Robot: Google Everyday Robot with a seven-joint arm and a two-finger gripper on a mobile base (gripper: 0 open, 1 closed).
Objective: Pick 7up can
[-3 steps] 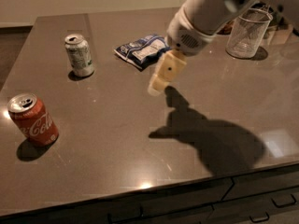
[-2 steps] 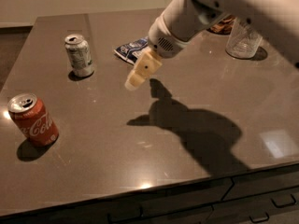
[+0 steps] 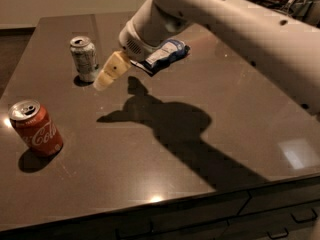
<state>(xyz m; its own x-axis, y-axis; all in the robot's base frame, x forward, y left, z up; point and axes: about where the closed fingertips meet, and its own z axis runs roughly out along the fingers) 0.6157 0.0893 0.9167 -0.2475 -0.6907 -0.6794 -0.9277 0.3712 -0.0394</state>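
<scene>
The 7up can [image 3: 83,58] stands upright at the far left of the dark tabletop [image 3: 165,149]; it is silvery-white with a silver pull-tab top. My gripper [image 3: 102,82] hangs over the table just right of the can, a small gap away, its cream fingertips pointing down-left. The white arm reaches in from the upper right and hides part of the far table. Nothing is seen in the gripper.
A red Coca-Cola can [image 3: 36,128] stands upright near the front left. A blue-and-white snack bag [image 3: 166,53] lies behind the arm's wrist. The arm's shadow falls across the table's middle. The table's front edge runs along the bottom, with drawers below.
The arm has swung left across the table, bringing the gripper from near the snack bag to just beside the 7up can. The cans have not moved.
</scene>
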